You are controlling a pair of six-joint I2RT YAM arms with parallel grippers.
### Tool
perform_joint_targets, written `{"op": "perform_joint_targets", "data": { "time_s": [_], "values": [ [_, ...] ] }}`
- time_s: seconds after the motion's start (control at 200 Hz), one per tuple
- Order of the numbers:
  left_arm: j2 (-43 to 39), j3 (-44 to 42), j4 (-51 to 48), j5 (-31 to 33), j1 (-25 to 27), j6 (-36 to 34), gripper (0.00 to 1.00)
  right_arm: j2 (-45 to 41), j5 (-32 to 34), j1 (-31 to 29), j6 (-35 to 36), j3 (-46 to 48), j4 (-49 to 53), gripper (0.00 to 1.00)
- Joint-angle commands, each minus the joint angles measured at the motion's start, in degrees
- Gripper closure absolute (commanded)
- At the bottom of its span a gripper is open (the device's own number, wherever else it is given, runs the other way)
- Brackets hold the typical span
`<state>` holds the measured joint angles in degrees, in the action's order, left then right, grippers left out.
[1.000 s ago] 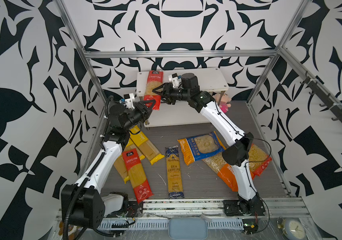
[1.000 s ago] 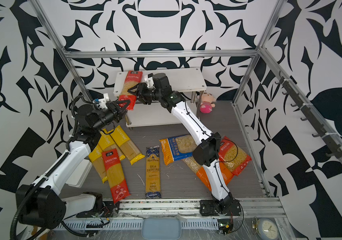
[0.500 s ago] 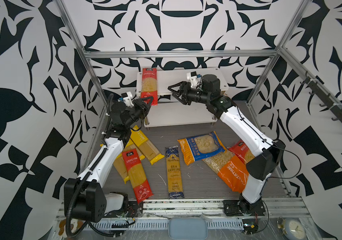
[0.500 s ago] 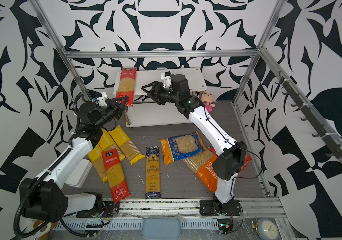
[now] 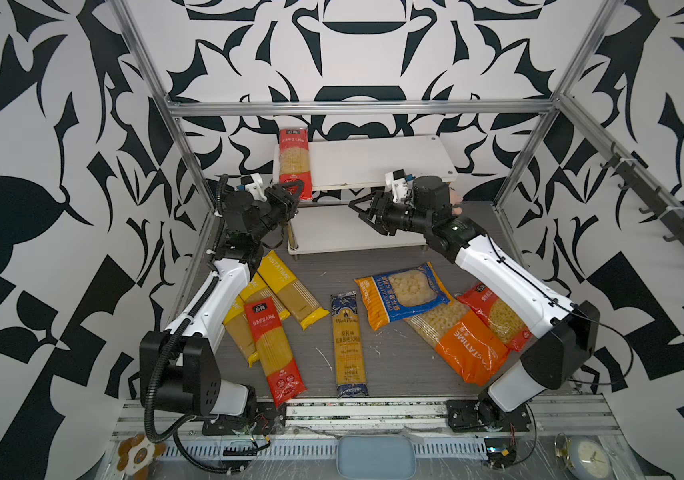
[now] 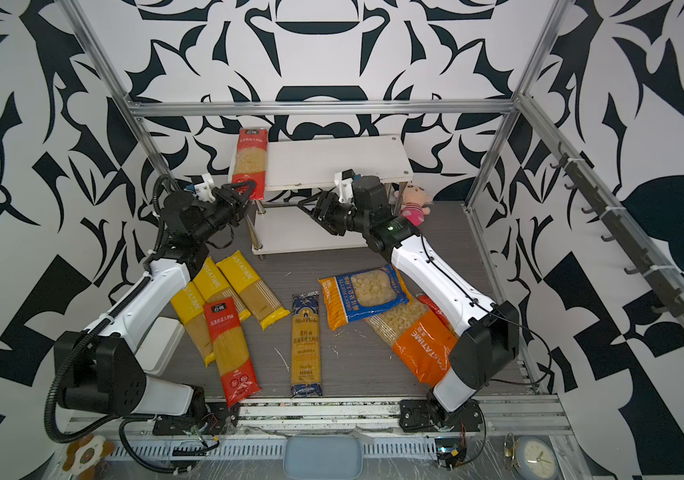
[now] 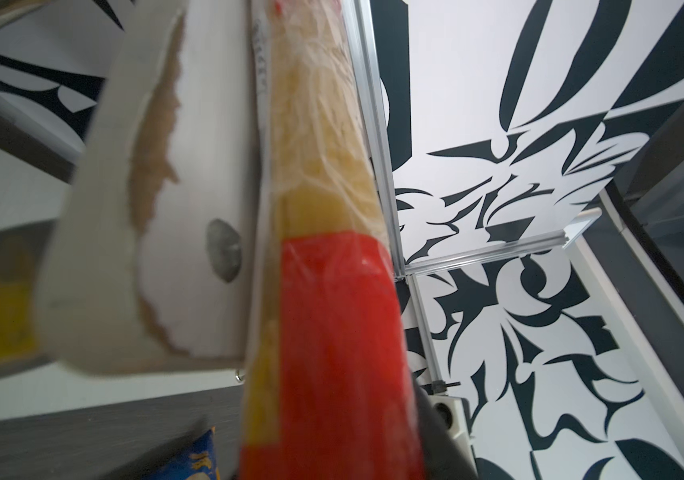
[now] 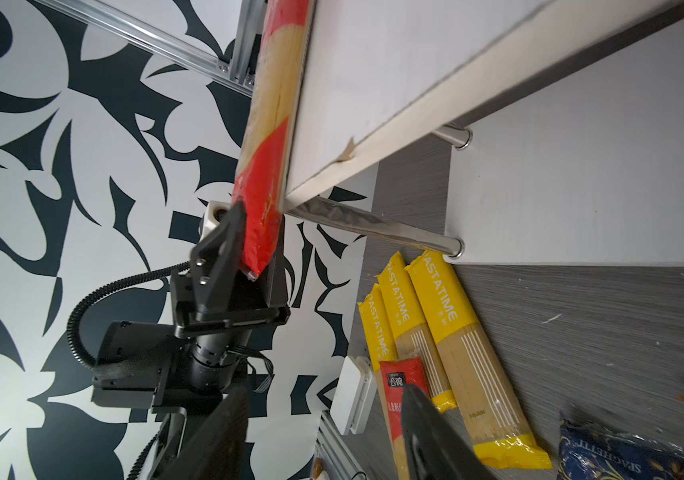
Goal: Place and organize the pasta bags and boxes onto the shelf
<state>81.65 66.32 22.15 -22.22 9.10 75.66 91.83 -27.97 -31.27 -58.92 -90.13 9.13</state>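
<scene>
A red spaghetti pack (image 5: 295, 160) lies flat along the left end of the top board of the shelf (image 5: 373, 162), with both ends jutting past the board. The left claw (image 5: 294, 189) straddles its near end; whether it pinches or has let go cannot be told. The right claw (image 5: 360, 210) hangs partly open and empty before the shelf. Other packs, among them a dark blue spaghetti pack (image 5: 348, 340), lie on the worktop (image 5: 394, 361). The release would likely go best by opening fully and backing straight out, without dragging the pack askew.

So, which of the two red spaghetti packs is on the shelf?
The red pack at the left end of the top board; the other red pack lies on the floor.
</scene>
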Motion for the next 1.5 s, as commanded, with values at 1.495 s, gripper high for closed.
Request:
{"op": "perform_joint_targets", "data": {
  "time_s": [1.495],
  "values": [
    [-43.4, -41.4, -52.1, 12.3, -9.2, -23.8, 0.22, 32.4, -2.9, -32.6, 9.1, 7.8, -12.6, 0.42]
  ]
}}
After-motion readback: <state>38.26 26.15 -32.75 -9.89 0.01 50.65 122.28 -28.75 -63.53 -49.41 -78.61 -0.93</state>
